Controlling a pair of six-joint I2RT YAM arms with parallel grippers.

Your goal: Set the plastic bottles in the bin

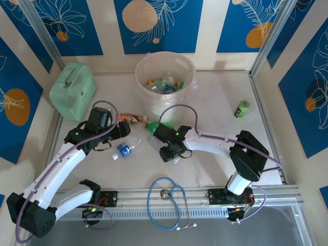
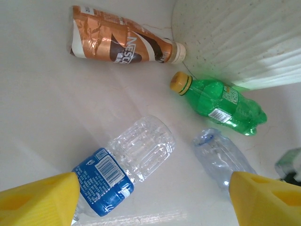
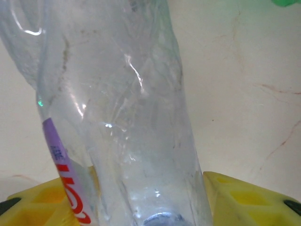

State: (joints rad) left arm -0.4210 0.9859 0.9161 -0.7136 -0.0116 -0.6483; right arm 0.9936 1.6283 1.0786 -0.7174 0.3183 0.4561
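The cream-white bin [image 1: 190,84] stands at the back and holds several bottles [image 1: 163,84]. On the table in front of it lie a brown-labelled bottle [image 2: 122,44], a green bottle [image 2: 218,103] with a yellow cap, and a clear bottle with a blue label [image 2: 124,165]. My left gripper [image 2: 153,207] hangs open above the blue-labelled bottle [image 1: 125,148], its yellow fingers [image 2: 40,202] wide apart. My right gripper [image 3: 148,207] is low on the table [image 1: 169,152], shut on another clear bottle [image 3: 122,94] with a purple and red label; both yellow fingers [image 3: 249,200] touch its sides.
A mint-green rounded case [image 1: 73,91] sits at the back left. A small green cylinder [image 1: 242,108] stands at the right. A blue stethoscope [image 1: 166,202] lies on the rail at the near edge. Metal frame bars [image 1: 266,115] border the table's right side.
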